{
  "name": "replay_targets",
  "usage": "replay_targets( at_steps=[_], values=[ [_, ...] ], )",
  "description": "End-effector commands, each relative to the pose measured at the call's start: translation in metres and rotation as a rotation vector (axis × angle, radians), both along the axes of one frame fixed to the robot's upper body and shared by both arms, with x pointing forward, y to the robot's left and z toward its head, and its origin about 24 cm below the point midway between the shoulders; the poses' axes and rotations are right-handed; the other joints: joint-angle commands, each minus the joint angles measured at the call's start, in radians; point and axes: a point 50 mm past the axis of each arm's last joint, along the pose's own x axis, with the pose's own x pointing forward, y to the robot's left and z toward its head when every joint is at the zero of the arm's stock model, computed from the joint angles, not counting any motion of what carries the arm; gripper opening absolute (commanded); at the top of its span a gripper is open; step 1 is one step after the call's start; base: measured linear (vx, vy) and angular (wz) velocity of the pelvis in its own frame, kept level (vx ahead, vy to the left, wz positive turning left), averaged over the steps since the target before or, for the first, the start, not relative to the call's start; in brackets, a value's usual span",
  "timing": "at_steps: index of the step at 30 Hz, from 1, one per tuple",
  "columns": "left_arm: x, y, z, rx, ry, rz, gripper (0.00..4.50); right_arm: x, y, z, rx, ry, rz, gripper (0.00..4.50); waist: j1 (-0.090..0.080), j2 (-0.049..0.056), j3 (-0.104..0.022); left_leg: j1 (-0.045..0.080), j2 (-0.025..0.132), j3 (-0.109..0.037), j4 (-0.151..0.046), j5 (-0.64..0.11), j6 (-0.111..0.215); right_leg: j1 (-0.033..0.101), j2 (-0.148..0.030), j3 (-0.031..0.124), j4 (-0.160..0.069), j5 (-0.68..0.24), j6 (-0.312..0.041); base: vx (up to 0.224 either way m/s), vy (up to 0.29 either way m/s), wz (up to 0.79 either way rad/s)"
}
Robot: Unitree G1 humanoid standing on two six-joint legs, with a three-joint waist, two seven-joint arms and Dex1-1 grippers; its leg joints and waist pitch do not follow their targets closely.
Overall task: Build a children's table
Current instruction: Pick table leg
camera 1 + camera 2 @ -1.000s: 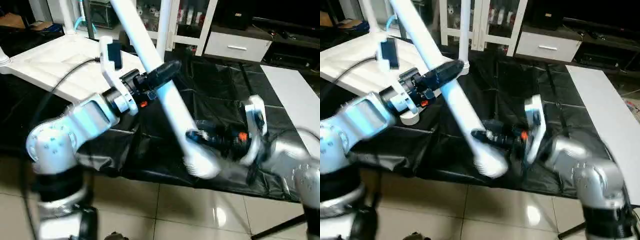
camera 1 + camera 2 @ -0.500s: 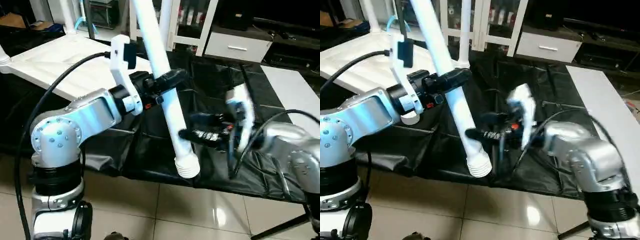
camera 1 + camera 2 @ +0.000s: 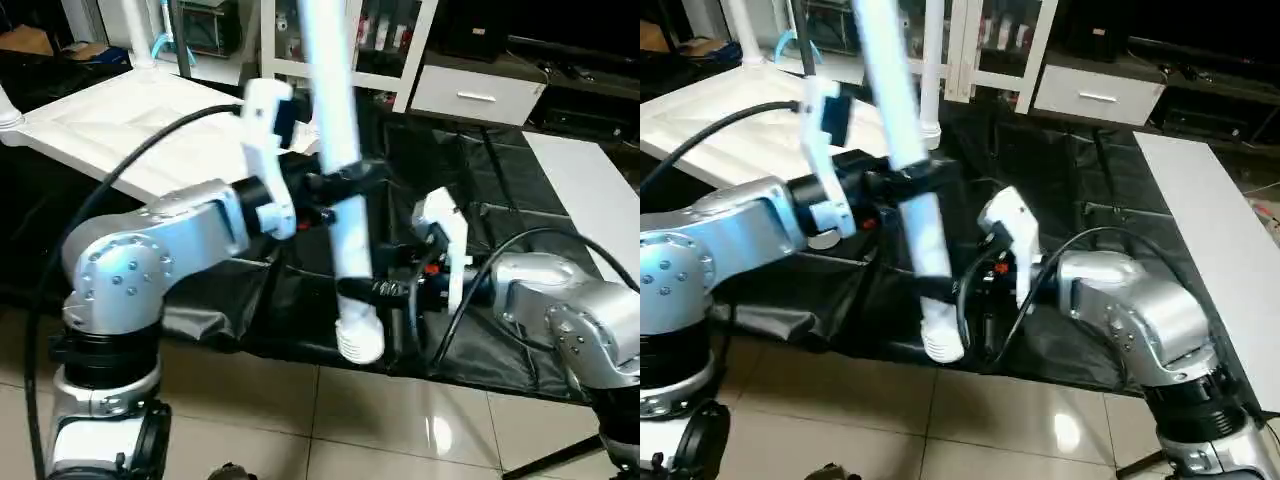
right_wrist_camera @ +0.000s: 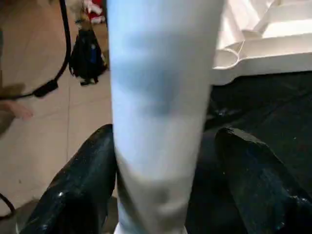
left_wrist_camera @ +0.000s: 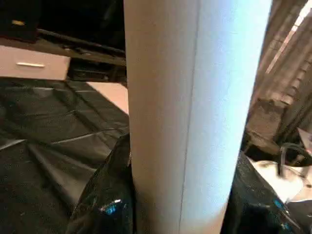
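The white table top (image 3: 110,120) lies underside up at the back left, with one leg (image 3: 930,70) standing in its near corner socket and another (image 3: 135,30) further back. My left gripper (image 3: 345,185) is shut on a long white leg (image 3: 335,110), gripping it mid-length and holding it almost upright. The leg's threaded end (image 3: 360,340) hangs just past the front edge of the black sheet. My right gripper (image 3: 385,292) is open. Its fingers (image 4: 83,180) stand on either side of the leg's lower part, and a dark gap shows beside one finger.
A black sheet (image 3: 500,170) covers the low work surface. A white board (image 3: 590,190) lies along its right side. White cabinets with a drawer (image 3: 475,95) stand behind. Glossy floor tiles (image 3: 300,430) lie in front. A black cable (image 3: 150,150) loops over my left arm.
The held leg has swung from a steep slant to nearly upright. My right gripper was shut beside the leg, then opened, and now straddles the leg's lower part.
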Motion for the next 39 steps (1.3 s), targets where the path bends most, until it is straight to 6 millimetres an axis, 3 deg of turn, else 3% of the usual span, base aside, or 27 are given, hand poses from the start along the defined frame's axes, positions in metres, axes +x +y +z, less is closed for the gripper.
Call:
replay_targets(
  at_steps=[1,6,12,24,37,38,39],
  values=[
    [-0.0049,-0.0064,0.0079,-0.003,-0.049,-0.044,1.72,0.0008,0.0001,-0.0001,-0.025,-0.006,0.006,3.30,-0.003,0.000,-0.063,0.019,0.046,-0.016,-0.074,-0.088,-0.049,0.047,-0.071,0.068,-0.078,-0.096,-0.156,0.000,0.000,0.00],
    [-0.0082,-0.0049,0.0069,0.016,-0.059,-0.085,1.72,0.0004,-0.0014,-0.0010,-0.038,-0.003,0.013,3.30,-0.002,-0.001,-0.065,0.019,0.046,-0.017,-0.074,-0.087,-0.049,0.047,-0.071,0.068,-0.077,-0.106,-0.147,0.000,0.000,0.00],
    [-0.0096,-0.0051,0.0058,0.021,-0.066,-0.102,1.72,-0.0023,-0.0047,-0.0016,-0.050,0.014,0.042,2.97,-0.001,0.000,-0.065,0.019,0.046,-0.016,-0.074,-0.079,-0.047,0.049,-0.070,0.068,-0.074,-0.073,-0.158,0.000,0.000,0.00],
    [-0.0104,-0.0054,0.0056,0.024,-0.076,-0.128,1.72,-0.0048,-0.0045,-0.0034,-0.050,0.027,0.064,1.86,-0.001,0.000,-0.066,0.020,0.046,-0.016,-0.073,-0.077,-0.043,0.048,-0.069,0.068,-0.073,-0.072,-0.165,0.000,0.000,0.00],
    [-0.0088,-0.0042,0.0060,0.031,-0.084,-0.118,1.72,-0.0050,-0.0044,-0.0056,-0.040,0.021,0.049,1.83,-0.001,0.000,-0.066,0.019,0.046,-0.016,-0.072,-0.077,-0.043,0.049,-0.070,0.068,-0.072,-0.071,-0.167,0.000,0.000,0.00],
    [-0.0087,-0.0042,0.0057,0.030,-0.076,-0.121,2.28,-0.0034,-0.0048,-0.0053,-0.036,0.016,0.034,1.83,-0.002,0.001,-0.066,0.020,0.046,-0.016,-0.072,-0.079,-0.045,0.049,-0.070,0.068,-0.073,-0.076,-0.167,0.000,0.000,0.00],
    [-0.0074,-0.0017,0.0073,0.018,-0.070,-0.104,2.28,0.0018,-0.0061,-0.0046,-0.025,-0.002,-0.016,1.83,-0.002,0.001,-0.066,0.020,0.046,-0.016,-0.072,-0.078,-0.046,0.048,-0.070,0.068,-0.073,-0.076,-0.167,0.000,0.000,0.00]
  ],
)
